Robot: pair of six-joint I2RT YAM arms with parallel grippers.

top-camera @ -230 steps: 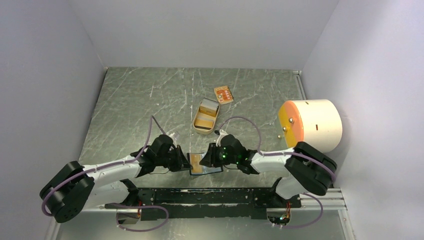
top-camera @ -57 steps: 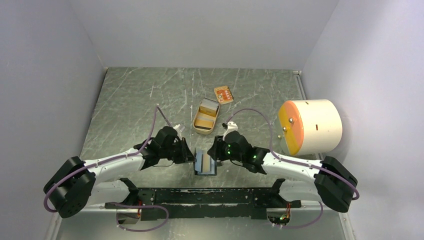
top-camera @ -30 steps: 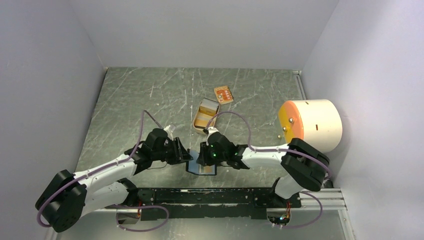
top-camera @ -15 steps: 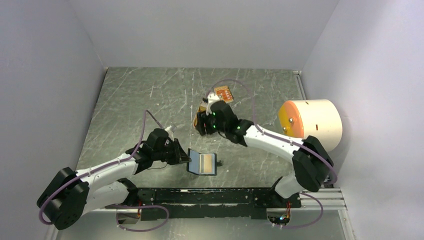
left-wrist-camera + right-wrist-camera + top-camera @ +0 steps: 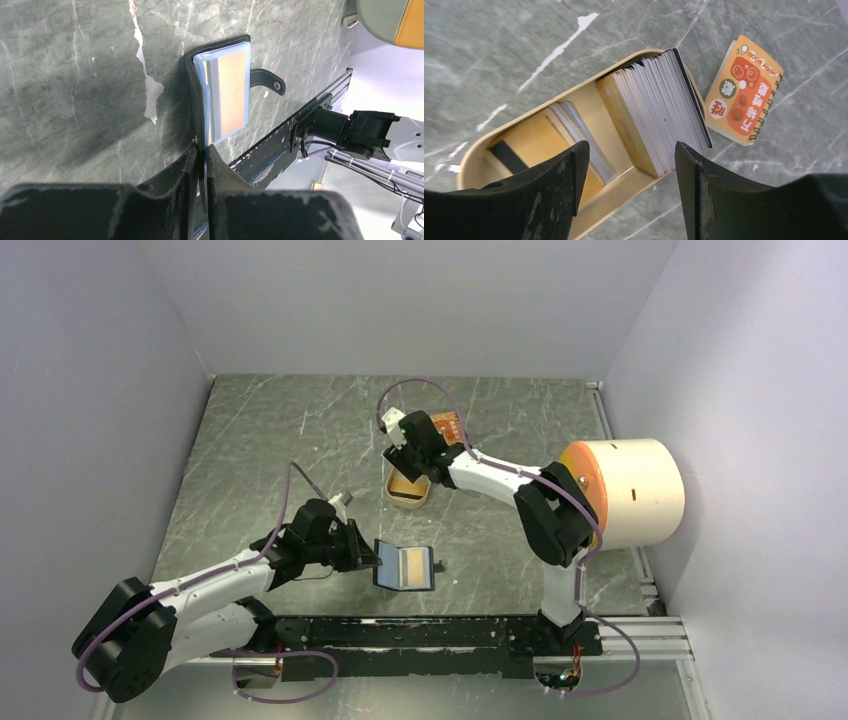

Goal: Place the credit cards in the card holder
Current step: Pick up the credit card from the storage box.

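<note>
The black card holder lies open near the front edge, blue lining up, with a tan credit card in its pocket. My left gripper is shut on its raised left flap. In the left wrist view the fingers pinch the holder's black edge and the tan card shows behind the blue pocket. My right gripper hovers open over the tan-gold tin. In the right wrist view its jaws stand wide above an upright stack of pale credit cards; tan cards lean at the tin's other end.
An orange spiral notebook lies just beyond the tin, partly under the right arm in the top view. A white cylinder with an orange face stands at the right wall. The holder's snap tab sticks out to the right.
My right gripper left the card holder, swung back over the tin and opened. The left gripper closed on the holder's flap, and the tan card now sits in the holder.
</note>
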